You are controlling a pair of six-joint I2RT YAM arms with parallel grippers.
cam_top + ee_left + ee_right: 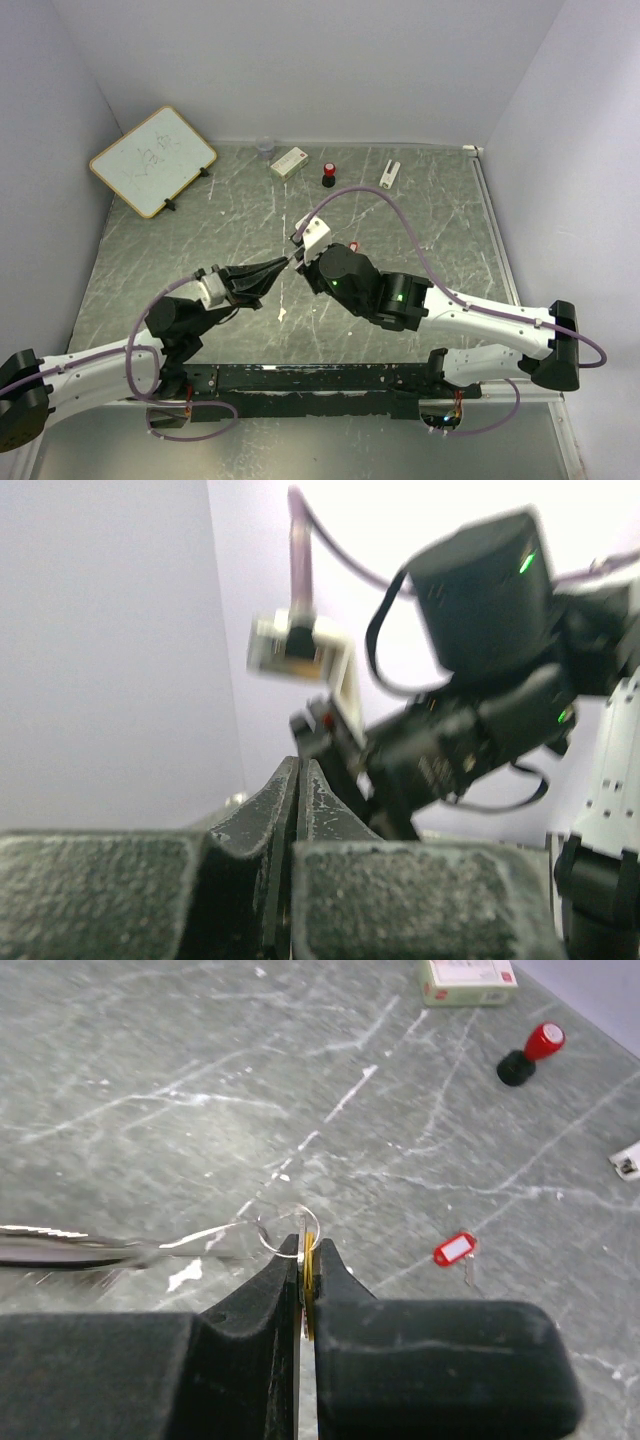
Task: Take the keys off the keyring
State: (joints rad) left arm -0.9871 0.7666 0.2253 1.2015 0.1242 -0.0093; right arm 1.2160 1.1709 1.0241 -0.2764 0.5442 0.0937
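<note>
Right claw (303, 1246) clamps tan key (309, 1292), left claw (288, 262) closed, perhaps on keyring (300, 1208)

The grey-green marbled tabletop (420, 240) is being lit brightly and evenly from above, with only faint, soft shadows being cast beneath the arms. In the right wrist view, pale glare is being thrown across it and the left gripper (232, 1249) is being smeared by blur. In the left wrist view, the pale wall (420, 510) is being overexposed and the black right arm (470, 700) is being rendered soft.
</note>
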